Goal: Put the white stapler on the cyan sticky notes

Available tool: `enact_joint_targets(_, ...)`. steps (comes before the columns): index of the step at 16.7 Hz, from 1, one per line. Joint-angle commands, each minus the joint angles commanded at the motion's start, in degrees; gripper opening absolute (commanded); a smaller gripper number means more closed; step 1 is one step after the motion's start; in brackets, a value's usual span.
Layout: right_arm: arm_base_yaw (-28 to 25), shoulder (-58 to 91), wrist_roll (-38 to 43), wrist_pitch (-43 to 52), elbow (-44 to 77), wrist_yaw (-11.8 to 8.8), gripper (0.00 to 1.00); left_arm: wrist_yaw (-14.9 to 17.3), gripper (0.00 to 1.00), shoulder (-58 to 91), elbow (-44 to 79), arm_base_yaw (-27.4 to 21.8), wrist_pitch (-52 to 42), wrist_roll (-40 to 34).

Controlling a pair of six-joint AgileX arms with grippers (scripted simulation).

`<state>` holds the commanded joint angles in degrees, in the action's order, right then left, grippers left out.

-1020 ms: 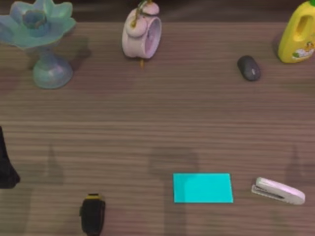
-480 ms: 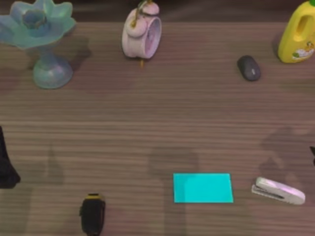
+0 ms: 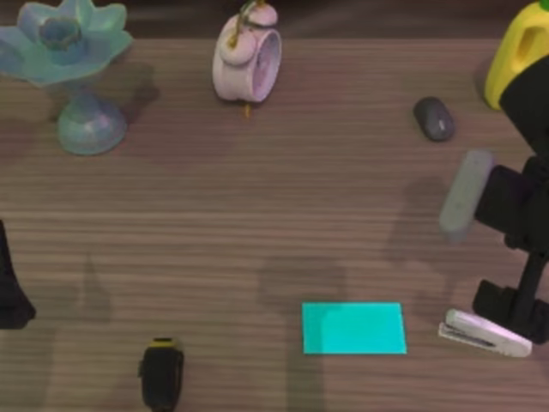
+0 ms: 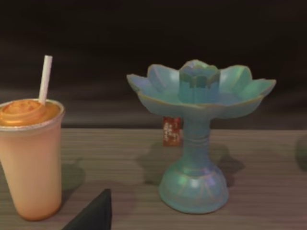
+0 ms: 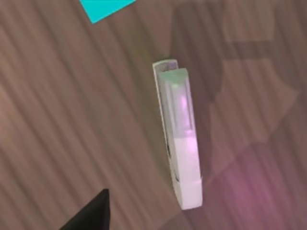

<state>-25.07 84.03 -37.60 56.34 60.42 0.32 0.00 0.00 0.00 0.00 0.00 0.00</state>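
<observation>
— White stapler (image 3: pixel 485 333): location?
— On the counter (image 3: pixel 257 223), just right of the cyan sticky notes (image 3: pixel 353 328), untouched.
— Step?
— Approach. My right end effector (image 3: pixel 506 309) hovers above it; finger state I cannot tell. Next: descend, straddle its length, close.
— Left arm?
— Parked at left.

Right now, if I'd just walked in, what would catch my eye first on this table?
Probably the black right arm reaching in over the table's right edge, its hand above the white stapler at the front right. Just left of the stapler lies the bright cyan sticky notes pad, nothing on it. At the back, a teal flower-shaped stand sits on the left and a pink alarm clock near the middle.
</observation>
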Motion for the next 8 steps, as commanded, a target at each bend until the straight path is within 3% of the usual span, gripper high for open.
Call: enact_joint_targets(8, -3.8, 12.1, -5.7, 8.0, 10.1, -0.3, 1.0, 0.0, 1.0, 0.0, 0.0, 0.0, 0.0, 0.0)
